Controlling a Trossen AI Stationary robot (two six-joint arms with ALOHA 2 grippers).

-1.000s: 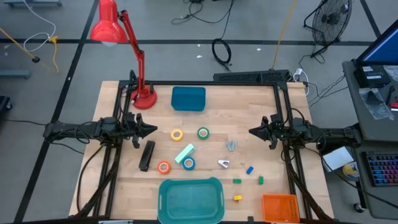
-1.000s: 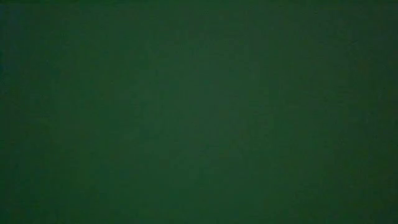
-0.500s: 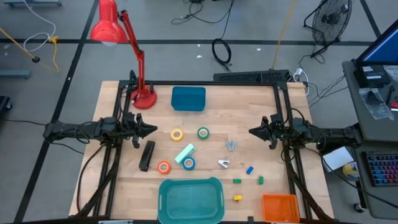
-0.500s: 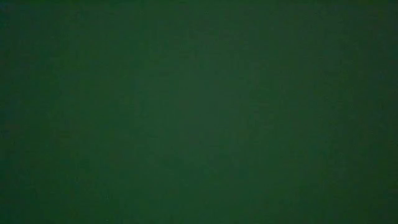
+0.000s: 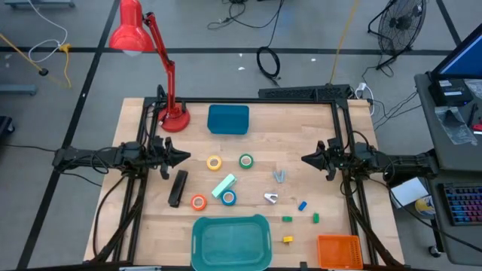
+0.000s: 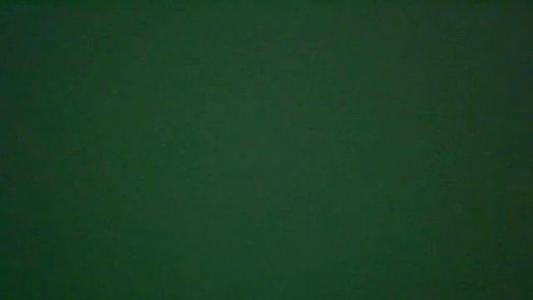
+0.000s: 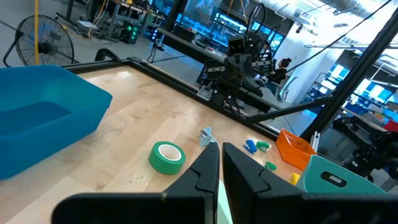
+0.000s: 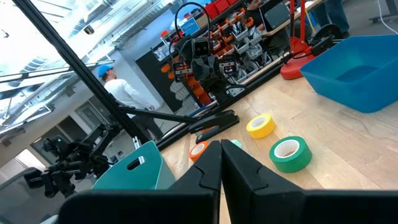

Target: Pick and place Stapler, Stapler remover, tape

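I read the table [image 5: 316, 143] as light wood with visible grain, smooth and faintly satin. The blue bin [image 5: 228, 119] and teal bin [image 5: 230, 242] look like moulded plastic — matt. The stapler [image 5: 178, 187] appears matt black. The green tape [image 7: 167, 157] shows a glossy outer face. The red lamp [image 5: 134, 28] looks like glossy painted metal.

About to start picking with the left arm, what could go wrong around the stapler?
The stapler lies close to the orange tape and the mint-green block, so a wide approach could knock them. The left gripper is shut, as is the right gripper; descending unopened would likely push the stapler.
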